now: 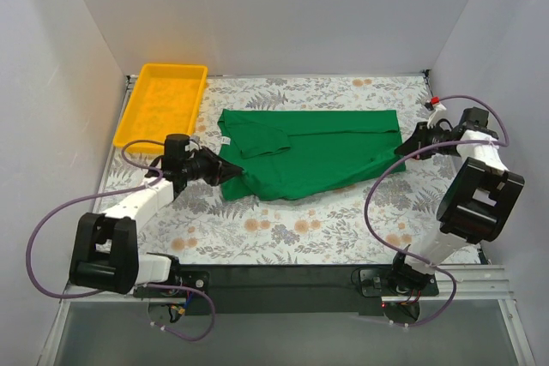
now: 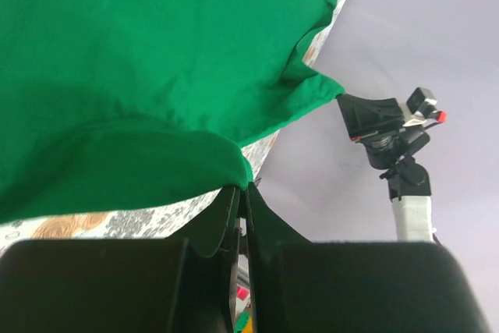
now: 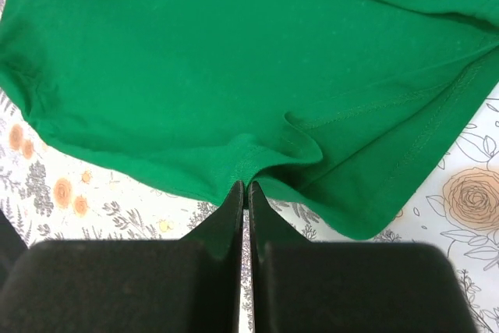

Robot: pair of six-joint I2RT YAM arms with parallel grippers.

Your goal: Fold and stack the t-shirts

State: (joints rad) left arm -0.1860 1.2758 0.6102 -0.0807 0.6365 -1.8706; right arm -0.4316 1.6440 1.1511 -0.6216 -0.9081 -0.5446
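"On the flowered table [image 1: 292, 225], how far along does the folding look?" asks the newcomer.

"Partway, I'd say," the operator answers. "The green t-shirt [image 1: 317, 156] lies sideways across the middle of the table, collar end to the left, hem to the right. One sleeve is turned in on top of the body and the far long side looks laid over already. The near side is loose and rumpled."

"And the arms?"

"Both have a hold of that near side. The left gripper [image 1: 216, 169] is pinched tight on the near left corner, and the right gripper [image 1: 410, 145] is closed on a bunched bit of the hem at the right end. Each wrist view shows cloth drawn into the closed tips."

"So what's left?"

"The lengthwise fold of that near edge, then the crosswise folds, by my reckoning. Stacking hasn't started; this is the only garment I can see. The yellow plastic tray [image 1: 129, 122] at the back left holds nothing and sits well apart from the shirt."

"Any brand or writing?"

"Only a small white neck label [image 1: 224, 140] at the collar — too small to read. Nothing else carries legible text."
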